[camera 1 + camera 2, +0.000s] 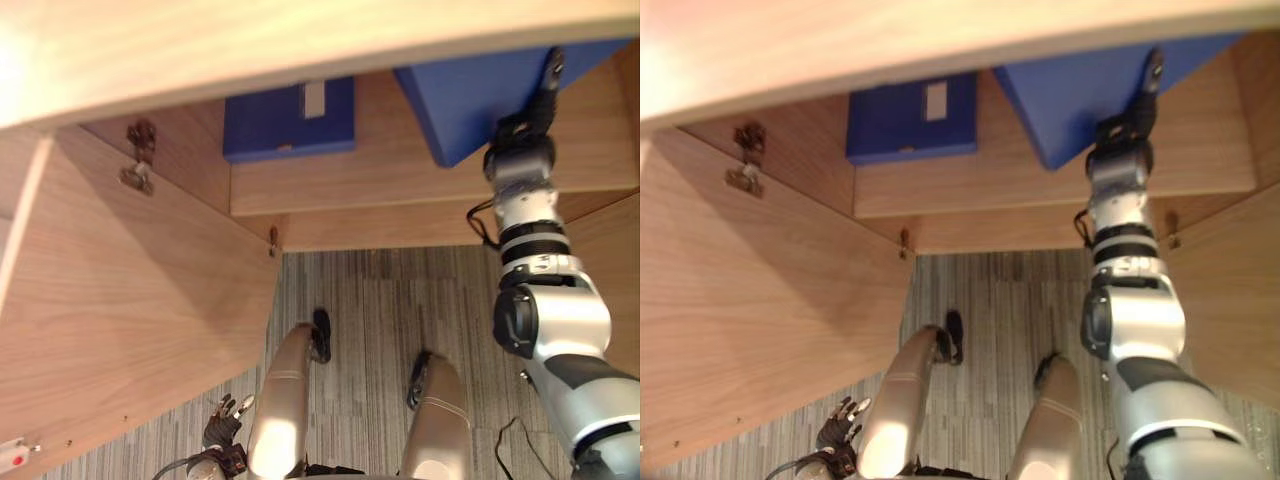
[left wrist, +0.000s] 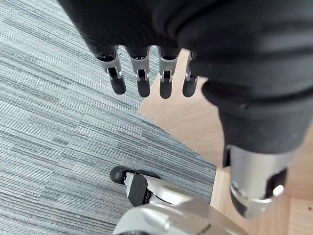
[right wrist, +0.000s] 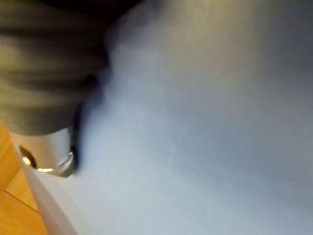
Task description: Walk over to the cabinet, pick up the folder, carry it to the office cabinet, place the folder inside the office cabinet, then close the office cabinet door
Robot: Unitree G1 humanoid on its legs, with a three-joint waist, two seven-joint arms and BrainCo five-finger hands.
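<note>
Wooden shelf [image 1: 380, 150], as I see it from above: a small blue folder [image 1: 290, 118] lies flat at the back left, pale label up. A larger blue folder [image 1: 470, 100] sits to the right, well apart, one corner toward the front edge. I can't tell if it rests fully. Grey striped carpet [image 1: 370, 300] lies below.

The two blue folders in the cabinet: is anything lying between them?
No. The left eye view shows bare cabinet wood between the labelled folder and the tilted folder by the right hand.
</note>
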